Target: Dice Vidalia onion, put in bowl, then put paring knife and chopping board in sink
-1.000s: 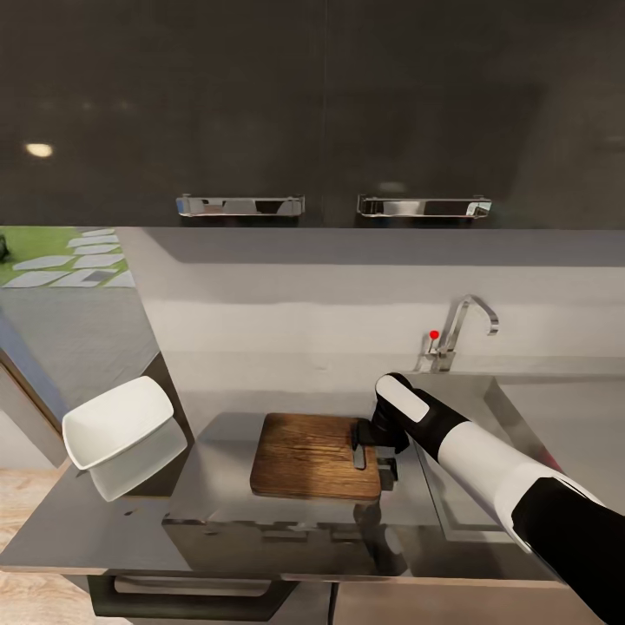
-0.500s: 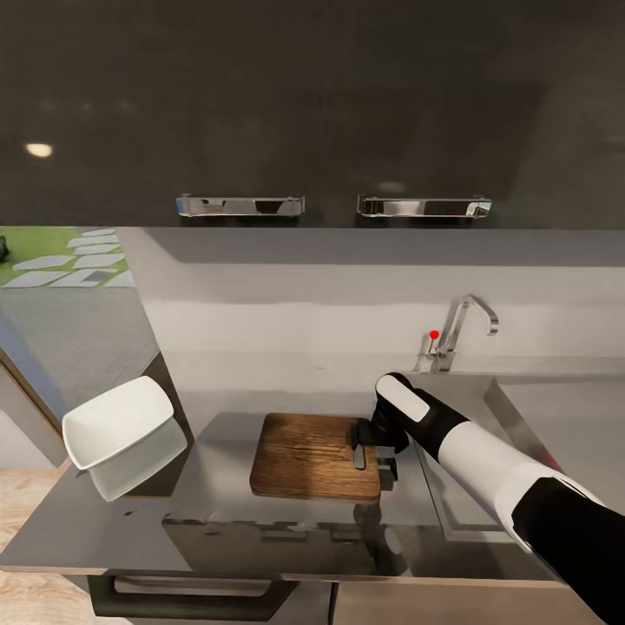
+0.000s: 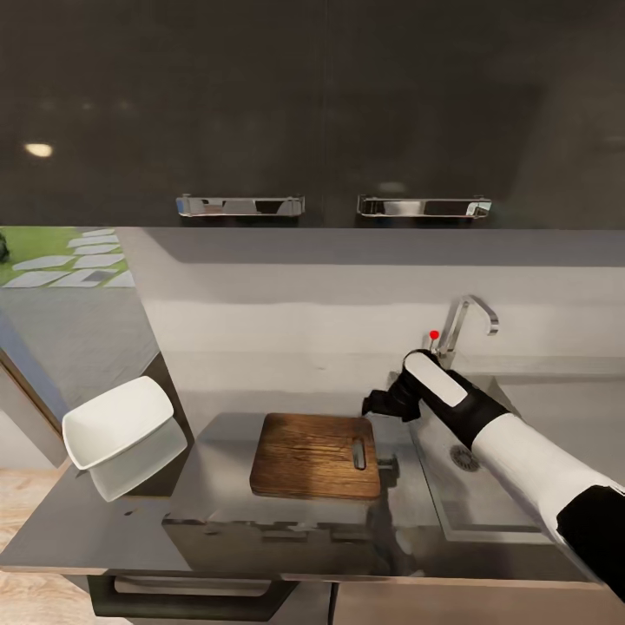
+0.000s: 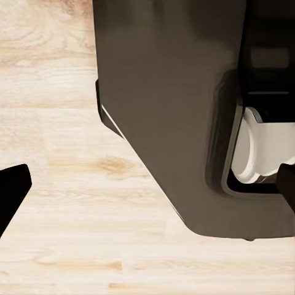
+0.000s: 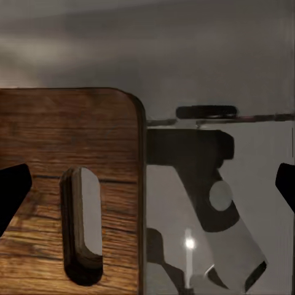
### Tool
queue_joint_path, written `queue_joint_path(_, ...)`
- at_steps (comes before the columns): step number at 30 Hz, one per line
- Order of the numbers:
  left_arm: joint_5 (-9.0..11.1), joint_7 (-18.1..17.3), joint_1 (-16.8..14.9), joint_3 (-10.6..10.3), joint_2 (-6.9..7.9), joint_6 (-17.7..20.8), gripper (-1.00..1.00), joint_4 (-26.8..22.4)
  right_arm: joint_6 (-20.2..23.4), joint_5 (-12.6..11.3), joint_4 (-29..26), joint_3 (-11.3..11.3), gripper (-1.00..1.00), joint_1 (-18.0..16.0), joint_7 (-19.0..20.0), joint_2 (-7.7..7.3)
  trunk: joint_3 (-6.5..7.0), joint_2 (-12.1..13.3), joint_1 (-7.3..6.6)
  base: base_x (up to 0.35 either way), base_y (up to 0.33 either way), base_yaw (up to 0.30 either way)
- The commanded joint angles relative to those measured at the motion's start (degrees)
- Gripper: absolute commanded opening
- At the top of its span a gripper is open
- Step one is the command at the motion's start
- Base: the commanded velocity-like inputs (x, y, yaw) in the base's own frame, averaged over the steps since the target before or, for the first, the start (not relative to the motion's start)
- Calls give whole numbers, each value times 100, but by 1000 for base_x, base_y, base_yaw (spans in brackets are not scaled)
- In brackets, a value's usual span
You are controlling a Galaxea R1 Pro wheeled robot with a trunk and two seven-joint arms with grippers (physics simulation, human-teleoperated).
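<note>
While your right end effector (image 3: 375, 404) hangs in the air with its two fingers spread wide and nothing between them, the chopping board (image 3: 304, 443) lies flat on the bench (image 3: 200, 512) just below and a little ahead of it, with the board's slot-shaped handle hole (image 5: 82, 224) at the end nearest the fingers. The sink (image 3: 482, 499) opens directly beside that end effector, on the side away from the board, its drain (image 3: 464, 457) showing in the basin floor and the tap (image 3: 464, 317) rising close behind your wrist. The bowl (image 3: 117, 421) sits well apart, beyond the board's far end, tilted at the bench's edge.

Your left end effector (image 4: 147, 184) is also spread and carries nothing; it points down at the wooden floor (image 4: 61, 184) beside the robot's base.

The board's top looks bare, and I cannot tell from here where the onion or the paring knife lie. Going by that, you seem to be between grasps, either about to reach into the basin or about to take the board itself.

If it is the board, come down over the handle end, set one finger through or beside the slot, and pinch the thin edge squarely, since a flat board on a glossy bench may slide rather than lift. If it is the basin, swing away from the board and clear the tap first.
</note>
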Motion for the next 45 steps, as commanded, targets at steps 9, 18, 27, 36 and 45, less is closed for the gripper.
queue_joint_path(9, 3, -2, -1, -1, -9, -21, 100, -2, -14, 19, -1070, -38, 100, -8, -51, -113, -12, -11, 4, -15, 0, 0)
queue_joint_path(18, 3, -4, 1, -1, -5, -22, 100, -2, -751, 909, -2178, -17, 100, -8, 270, -634, -12, -11, 4, -294, 0, 0)
queue_joint_path(27, 3, -6, -3, 0, -3, -22, 100, -2, -3557, 1732, -2202, 1668, 100, -8, 2769, -2015, -12, -11, 4, -290, 0, 0)
queue_joint_path(36, 3, -4, -1, 3, -1, -22, 100, -2, -8518, 1841, -2192, 4938, 100, -8, 3435, -3141, -12, -11, 4, -227, 0, 0)
queue_joint_path(45, 3, -6, -1, 2, 10, -22, 100, -2, -8810, 1830, -2191, 5844, 100, -8, 3457, -3757, -12, -11, 4, -191, 0, 0)
